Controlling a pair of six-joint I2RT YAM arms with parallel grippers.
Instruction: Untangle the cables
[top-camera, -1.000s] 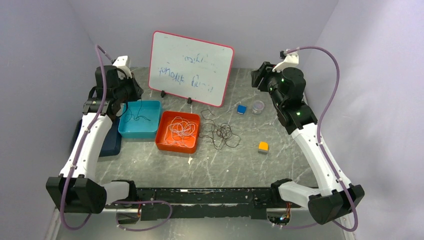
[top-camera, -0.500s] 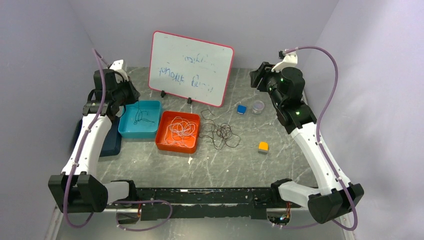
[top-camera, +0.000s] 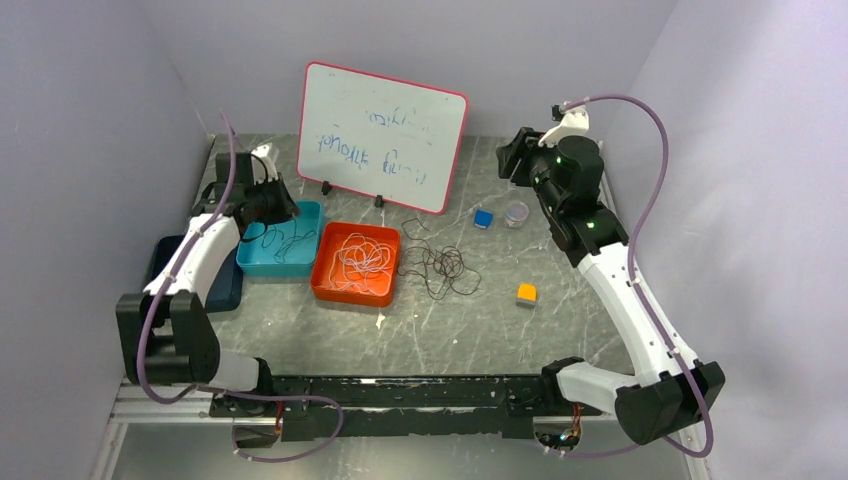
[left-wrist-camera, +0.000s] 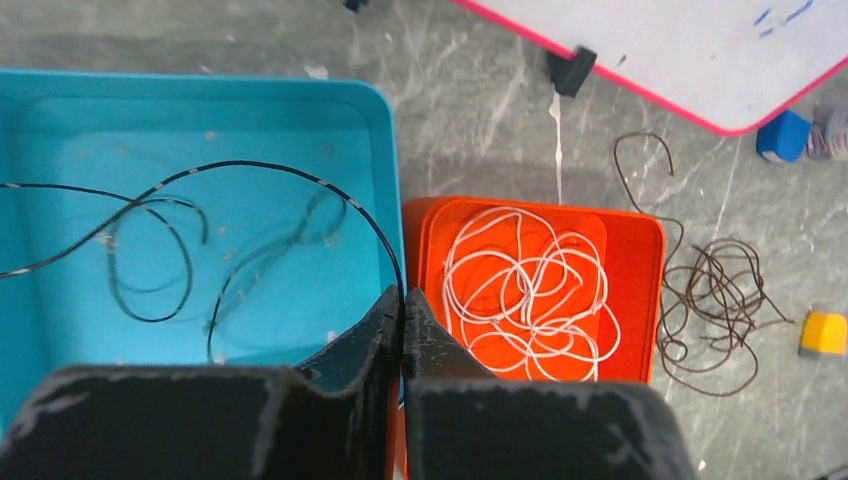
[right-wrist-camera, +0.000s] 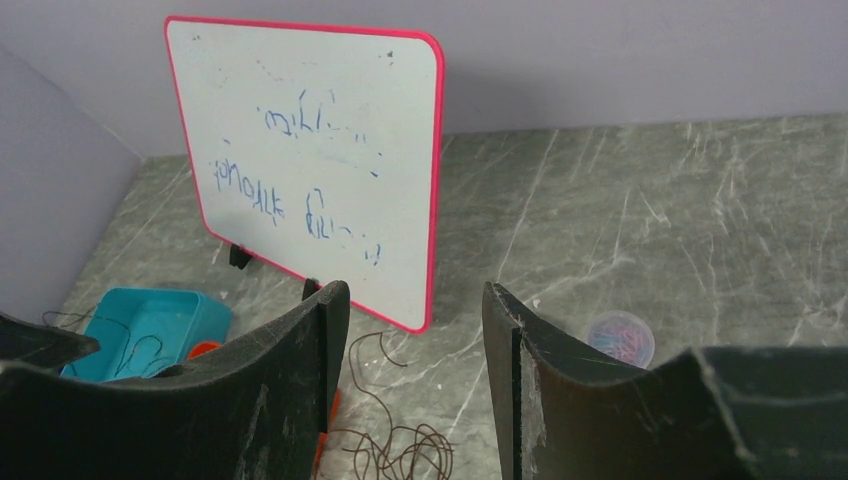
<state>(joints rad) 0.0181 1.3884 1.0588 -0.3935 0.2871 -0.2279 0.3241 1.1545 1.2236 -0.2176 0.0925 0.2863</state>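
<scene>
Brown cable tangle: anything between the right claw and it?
Nothing visible. From the open right claw, the brown cable tangle lies in plain sight; the whiteboard stands left of that line, the blue cube right.

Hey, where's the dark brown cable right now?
In the top view, the dark brown cable lies loose on the table, just right of the orange tray and in front of the whiteboard.

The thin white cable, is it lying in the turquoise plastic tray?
No, the thin white cable lies coiled in the orange plastic tray.
</scene>
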